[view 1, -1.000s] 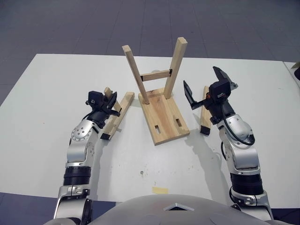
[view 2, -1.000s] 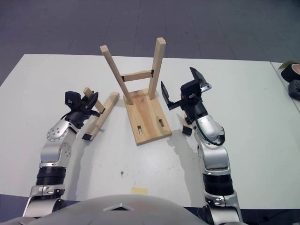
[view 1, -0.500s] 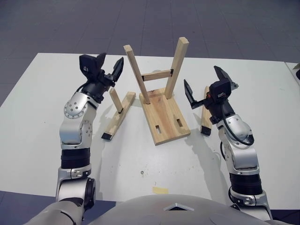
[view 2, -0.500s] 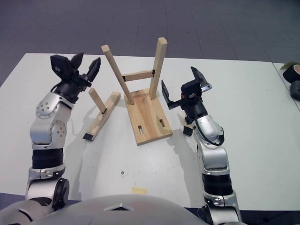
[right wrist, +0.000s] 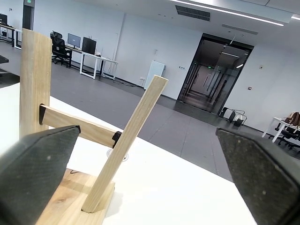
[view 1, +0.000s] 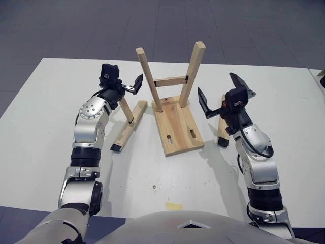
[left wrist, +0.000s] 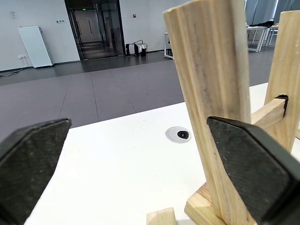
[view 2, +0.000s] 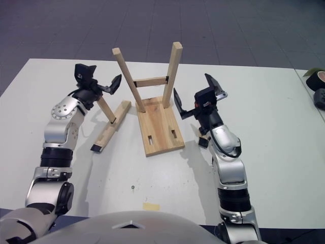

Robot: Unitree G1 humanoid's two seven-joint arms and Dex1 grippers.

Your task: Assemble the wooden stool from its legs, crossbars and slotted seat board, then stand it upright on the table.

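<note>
The slotted seat board lies flat mid-table, with two legs rising from its far end, joined by a crossbar. To its left a loose leg lies on the table with a short stub sticking up from it. My left gripper hangs open just above that stub, beside the nearer standing leg. Right of the board my right gripper is open in the air over another loose leg. It faces the standing legs and crossbar.
The white table has bare room in front of the board and on both outer sides. A round cable grommet sits in the tabletop behind the stool. Dark objects lie on a neighbouring surface at far right.
My left gripper left the loose leg on the table, rose open, then swung right toward the standing legs. The stub now stands free. The right arm has barely moved.
</note>
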